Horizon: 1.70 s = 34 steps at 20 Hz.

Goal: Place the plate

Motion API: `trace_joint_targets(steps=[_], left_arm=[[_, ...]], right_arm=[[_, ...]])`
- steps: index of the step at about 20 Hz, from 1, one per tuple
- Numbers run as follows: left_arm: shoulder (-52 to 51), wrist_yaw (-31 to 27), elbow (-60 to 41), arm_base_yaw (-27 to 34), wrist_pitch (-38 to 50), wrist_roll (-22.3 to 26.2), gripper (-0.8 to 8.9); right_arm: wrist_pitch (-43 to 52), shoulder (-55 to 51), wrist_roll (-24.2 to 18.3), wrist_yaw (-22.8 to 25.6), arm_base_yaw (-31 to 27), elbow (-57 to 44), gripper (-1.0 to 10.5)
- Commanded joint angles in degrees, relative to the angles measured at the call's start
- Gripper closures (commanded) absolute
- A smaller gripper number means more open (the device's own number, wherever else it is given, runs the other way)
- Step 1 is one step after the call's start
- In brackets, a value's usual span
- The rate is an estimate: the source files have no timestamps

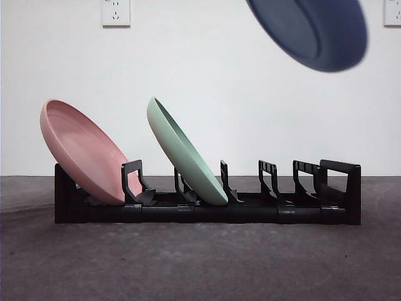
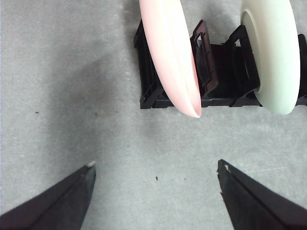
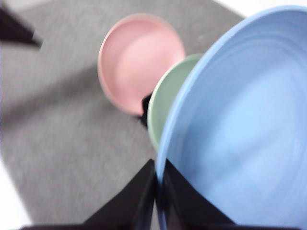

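Front view: blue plate [image 1: 313, 31] airborne upper right of frame, tilted like pink plate [image 1: 84, 150] and green plate [image 1: 185, 150] leaning in rack [image 1: 341, 188], probably so it drops into free right-side slot.

Left wrist view: left gripper [image 2: 156, 191] jaws apart, holding nothing (you're parked clear of rack).

Right wrist view: right gripper [image 3: 157, 191] clamped on blue plate's rim, lower centre; rim hold keeps plate edge-on for slot.
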Motion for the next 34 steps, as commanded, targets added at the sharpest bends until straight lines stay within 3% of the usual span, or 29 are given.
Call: trace_joint_targets(steps=[1, 5, 7, 11, 21, 28, 31, 34], left_arm=[[0.3, 0.3, 1.1, -0.2, 0.3, 0.6, 4.07], [0.3, 0.3, 1.1, -0.2, 0.3, 0.6, 4.07], [0.3, 0.3, 1.1, -0.2, 0.3, 0.6, 4.07], [0.3, 0.3, 1.1, -0.2, 0.3, 0.6, 4.07], [0.3, 0.3, 1.1, -0.2, 0.1, 0.6, 4.07], [0.3, 0.3, 1.1, -0.2, 0.1, 0.6, 4.07], [0.3, 0.3, 1.1, -0.2, 0.1, 0.6, 4.07], [0.3, 0.3, 1.1, -0.2, 0.0, 0.6, 4.07]], right_arm=[[0.6, -3.1, -1.5, 4.2, 6.9, -4.4, 9.3], [-2.5, -3.9, -0.8, 10.1, 19.5, -11.2, 9.3], [-1.9, -2.0, -0.8, 10.7, 25.9, -13.9, 9.3], [0.5, 5.5, -1.7, 10.6, 31.9, -15.4, 9.3], [12.6, 25.9, -5.8, 12.5, 27.8, -15.4, 9.3], [14.6, 32.0, -5.9, 12.7, 24.5, -15.4, 9.3], [15.0, 32.0, -5.9, 10.0, 24.6, -15.4, 9.3], [15.1, 32.0, -5.8, 10.1, 24.6, -15.4, 8.0]])
